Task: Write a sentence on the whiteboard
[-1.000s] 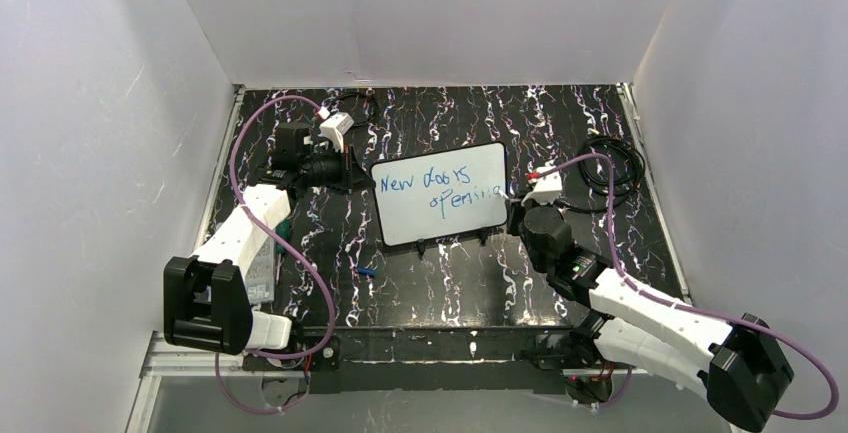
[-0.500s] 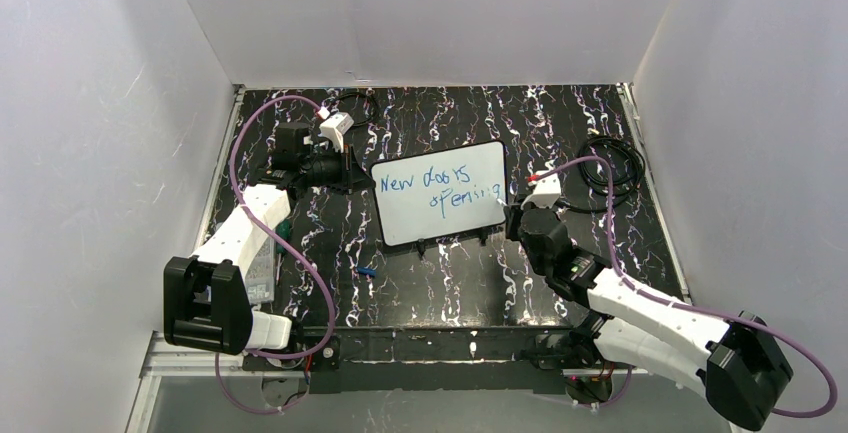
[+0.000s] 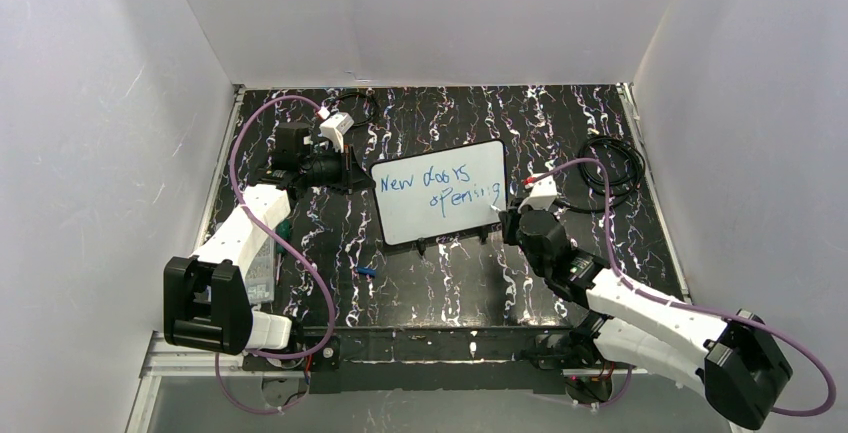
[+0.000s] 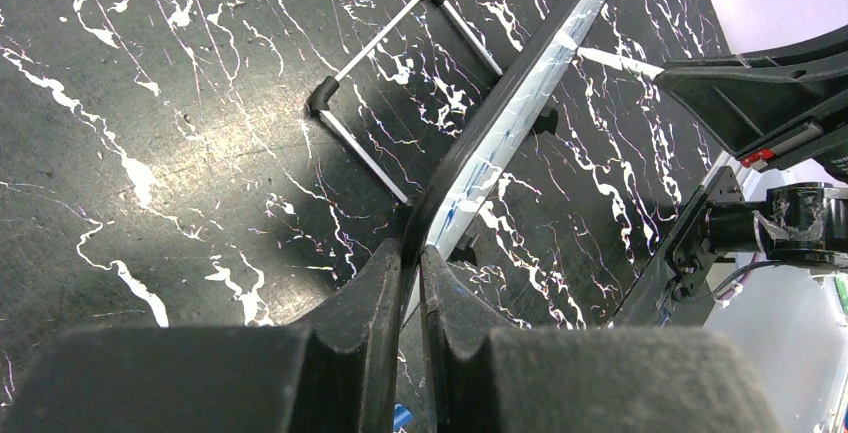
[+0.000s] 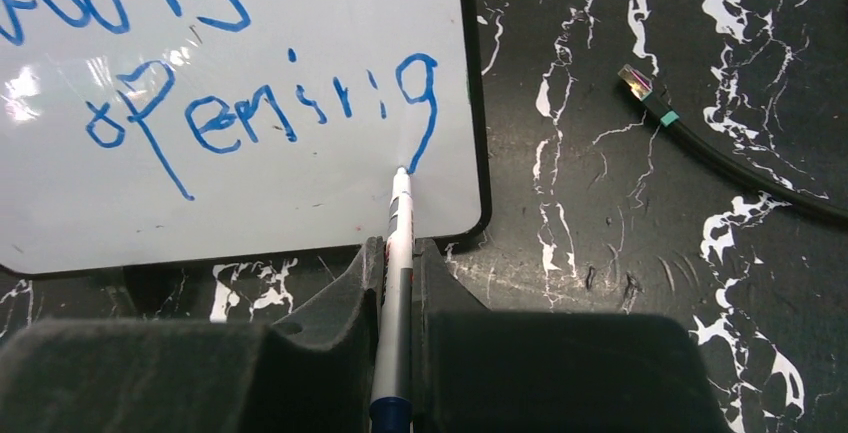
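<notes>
Where the left arm reaches across the table, the left gripper meets the left short edge of the whiteboard. In the left wrist view, the left gripper is clenched on that edge, with the thin dark frame pinched between both fingers. The same view shows the whiteboard edge-on and tilted, propped on a wire stand behind it.

The whiteboard is at the centre of the table, slightly rotated. It is white and rectangular, with rounded corners and a dark frame. Two small black clips sit on its near long edge. A small blue object lies on the table near the lower-left corner, apart from the board.

The sentence is written in blue marker in two lines. The upper line reads "New doors". The lower line reads roughly "opening" and runs to the right edge.

At the board's lower-right corner, the right gripper grasps a marker between its closed fingers. The marker tip touches the tail of the final "g".

A black cable lies coiled on the table to the right, apart from the board.
</notes>
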You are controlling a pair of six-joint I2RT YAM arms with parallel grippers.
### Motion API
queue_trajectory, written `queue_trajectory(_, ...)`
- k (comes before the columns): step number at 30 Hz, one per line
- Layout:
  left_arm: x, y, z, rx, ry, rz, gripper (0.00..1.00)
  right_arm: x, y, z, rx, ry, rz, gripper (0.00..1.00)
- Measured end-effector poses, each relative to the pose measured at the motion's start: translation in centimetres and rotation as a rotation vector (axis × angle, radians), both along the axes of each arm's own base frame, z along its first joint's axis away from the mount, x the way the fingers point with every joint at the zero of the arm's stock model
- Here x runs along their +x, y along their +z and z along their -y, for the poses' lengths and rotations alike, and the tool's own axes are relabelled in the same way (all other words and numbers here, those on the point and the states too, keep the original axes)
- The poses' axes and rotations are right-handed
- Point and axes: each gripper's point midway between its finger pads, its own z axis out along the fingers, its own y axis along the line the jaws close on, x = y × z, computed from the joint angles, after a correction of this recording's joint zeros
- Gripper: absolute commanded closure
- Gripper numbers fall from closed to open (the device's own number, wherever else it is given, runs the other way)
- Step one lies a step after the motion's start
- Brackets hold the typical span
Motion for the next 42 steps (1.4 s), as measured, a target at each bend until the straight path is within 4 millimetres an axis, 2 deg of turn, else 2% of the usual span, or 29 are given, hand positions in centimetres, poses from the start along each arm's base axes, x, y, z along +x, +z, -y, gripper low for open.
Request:
queue_trajectory(3,0.0,0.0,0.0,0.000,0.000,0.000,1.00,-0.2,0.5,-0.3,0.022,0.020,0.009,0.99)
queue_trajectory(11,0.0,0.0,0.0,0.000,0.000,0.000,1.00,0.1,3.6,-0.7,0.115,0.026,0.104,0.99)
queue_trajectory(32,0.0,0.0,0.0,0.000,0.000,0.000,1.00,1.4,3.1,-1.6,0.073,0.037,0.127,0.99)
queue_trajectory(42,0.0,0.0,0.0,0.000,0.000,0.000,1.00,1.7,3.5,-1.2,0.071,0.009,0.145,0.99)
